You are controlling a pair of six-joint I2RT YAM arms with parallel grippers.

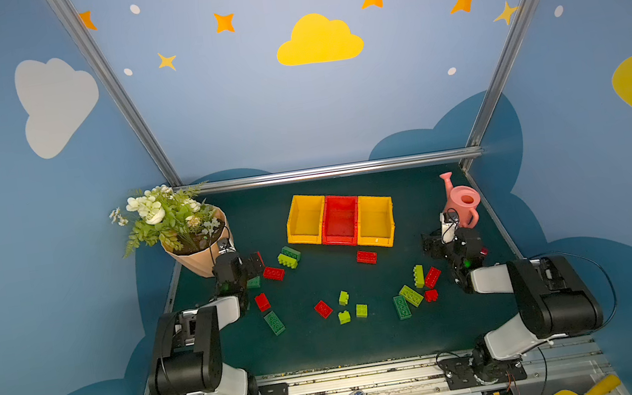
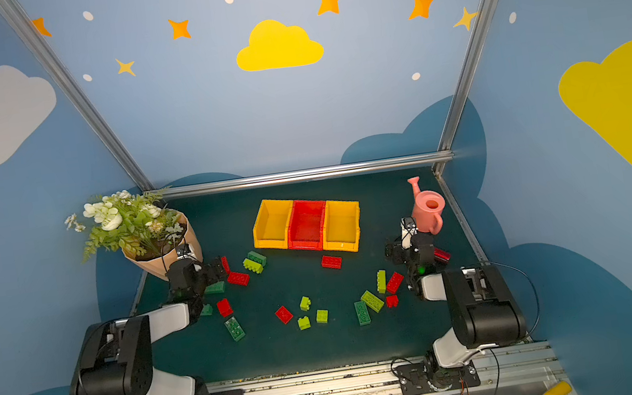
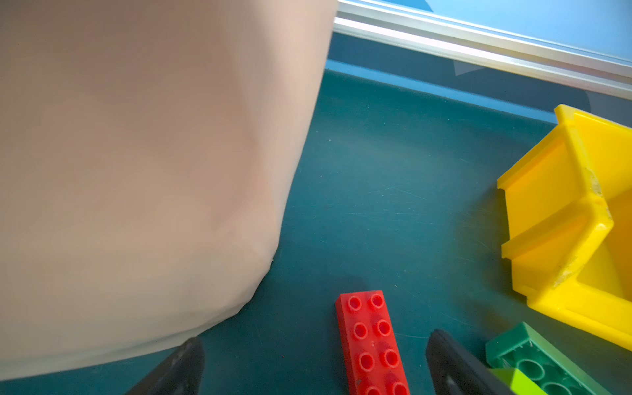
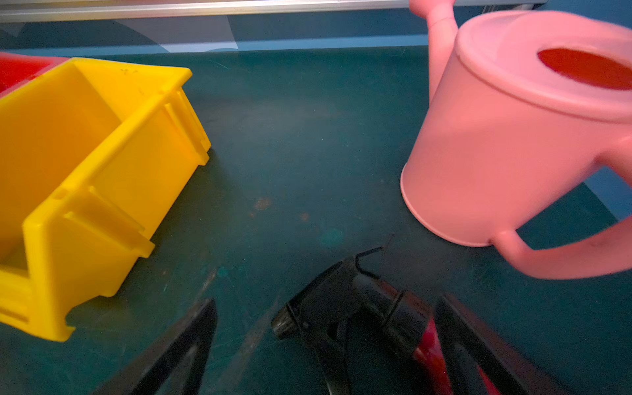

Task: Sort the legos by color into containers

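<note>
Three joined containers stand at the back middle: yellow (image 1: 305, 221), red (image 1: 340, 220) and yellow (image 1: 374, 219); no brick shows inside them. Red, lime and dark green legos lie scattered on the green mat in front, such as a red one (image 1: 366, 257), a lime one (image 1: 361, 310) and a dark green one (image 1: 274, 323). My left gripper (image 3: 314, 338) is open, low over the mat, with a long red lego (image 3: 371, 342) lying flat between its fingers, untouched. My right gripper (image 4: 326, 302) is open around a black spray head (image 4: 328, 301) on a red bottle.
A tan flowerpot (image 3: 136, 171) stands right beside the left gripper's finger. A pink watering can (image 4: 496, 143) stands close to the right gripper at the back right. A dark green lego (image 3: 533, 359) and a lime one (image 1: 287, 261) lie beside the left yellow container (image 3: 574, 212). Metal rails edge the mat.
</note>
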